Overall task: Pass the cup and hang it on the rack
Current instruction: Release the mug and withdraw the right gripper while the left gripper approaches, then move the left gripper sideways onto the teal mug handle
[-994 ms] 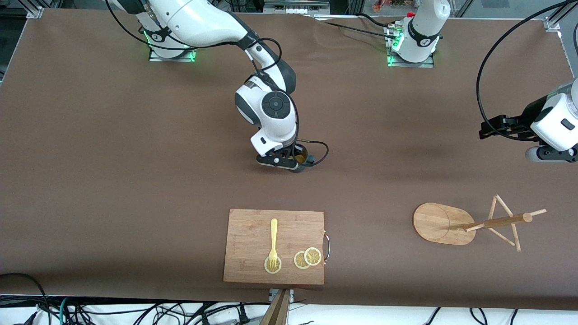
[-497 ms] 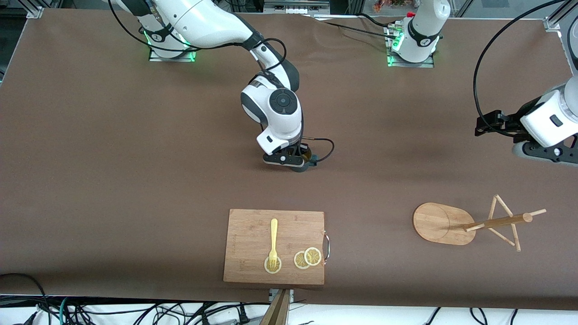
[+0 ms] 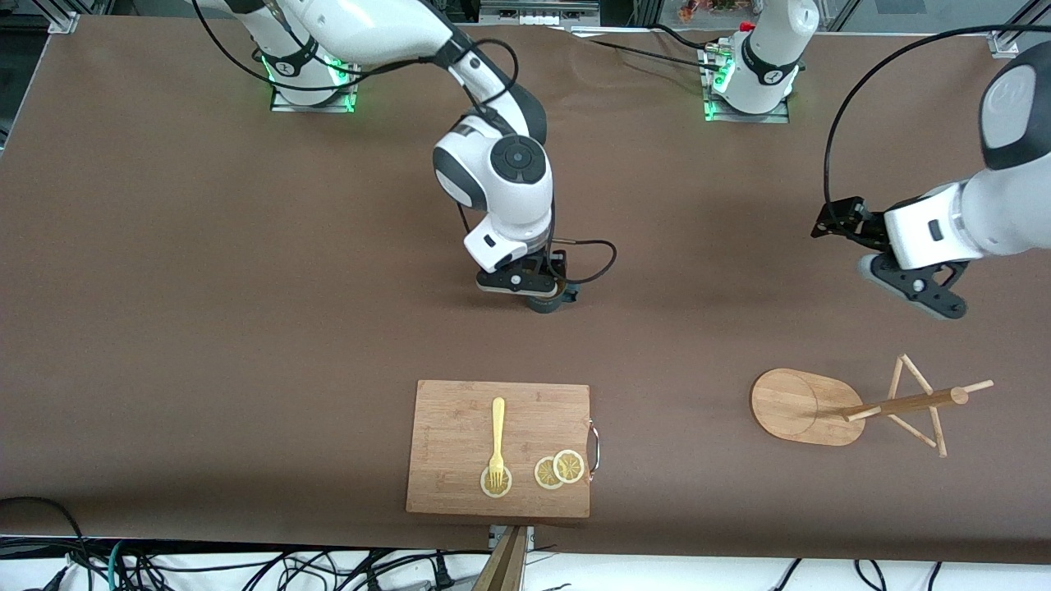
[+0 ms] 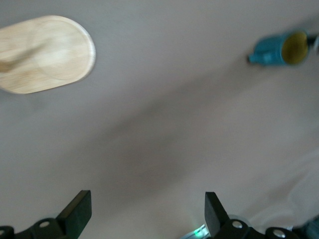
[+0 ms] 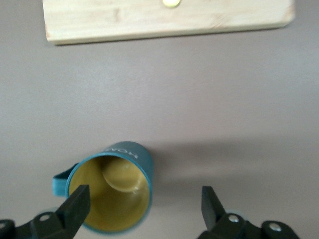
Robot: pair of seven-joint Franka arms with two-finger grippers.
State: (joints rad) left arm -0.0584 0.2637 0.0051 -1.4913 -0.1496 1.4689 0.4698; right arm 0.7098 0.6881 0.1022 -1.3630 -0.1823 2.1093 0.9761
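Note:
The teal cup (image 5: 109, 191) with a yellow inside stands upright on the brown table, mouth up. My right gripper (image 5: 144, 206) hangs open just above it, one finger (image 5: 75, 204) over the rim and the other off to the side. In the front view the cup (image 3: 543, 305) peeks out from under that gripper (image 3: 534, 291) at mid-table. My left gripper (image 3: 825, 222) is open and empty in the air toward the left arm's end. Its wrist view shows the cup (image 4: 279, 50) far off and the rack's oval base (image 4: 47, 52). The wooden rack (image 3: 788, 402) stands nearer the front camera.
A bamboo cutting board (image 3: 452, 419) lies near the table's front edge, nearer the camera than the cup, with a yellow fork (image 3: 497, 435) and lemon slices (image 3: 558, 469) on it. Its edge (image 5: 149, 22) shows in the right wrist view. A black cable loops beside the right gripper.
My right gripper has opened and let go of the cup, which now stands on the table. The left arm has swung in from the table's end toward the middle.

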